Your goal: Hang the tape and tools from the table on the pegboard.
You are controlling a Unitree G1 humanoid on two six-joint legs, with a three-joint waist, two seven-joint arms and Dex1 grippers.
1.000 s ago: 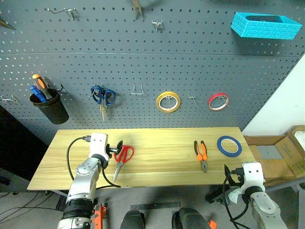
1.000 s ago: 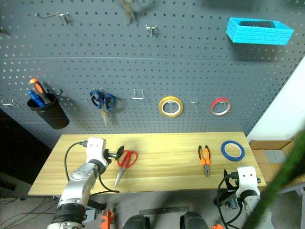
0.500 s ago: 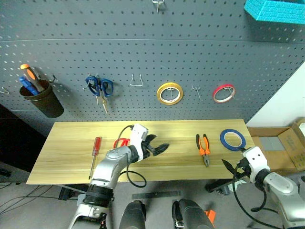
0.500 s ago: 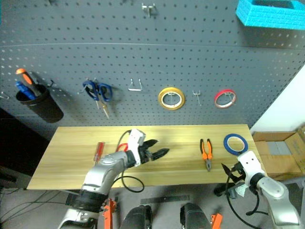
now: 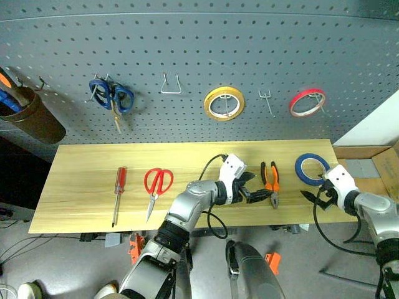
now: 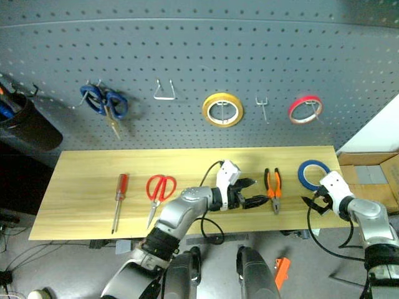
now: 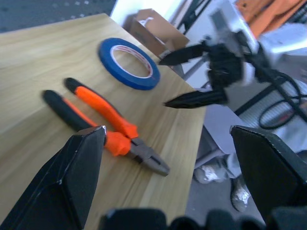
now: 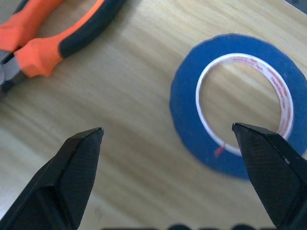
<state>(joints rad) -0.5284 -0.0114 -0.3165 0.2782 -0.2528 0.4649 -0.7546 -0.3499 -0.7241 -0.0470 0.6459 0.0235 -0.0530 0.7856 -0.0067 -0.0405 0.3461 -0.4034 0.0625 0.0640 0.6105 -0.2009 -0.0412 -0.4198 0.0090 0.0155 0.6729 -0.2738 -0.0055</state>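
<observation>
1. The tape (image 5: 311, 169), a thin flat blue ring, is laid at the table's (image 5: 81, 187) three-o'clock end, just right of the pliers (image 5: 272, 181).
2. The right gripper (image 5: 313, 195) is held spread wide and empty near the tape, seemingly for a grasp.
3. The left gripper (image 5: 257, 189) is held spread, empty, beside the rubber-handled pliers.
4. Scissors (image 5: 156, 186) and screwdriver (image 5: 117, 193) are left at nine o'clock, below the perforated pegboard (image 5: 206, 47).

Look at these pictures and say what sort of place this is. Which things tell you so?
Most likely a workshop or tool bench. A dark pegboard with hooks holds scissors and rolls of tape, and a wooden table below carries pliers, a screwdriver and more scissors.
</observation>
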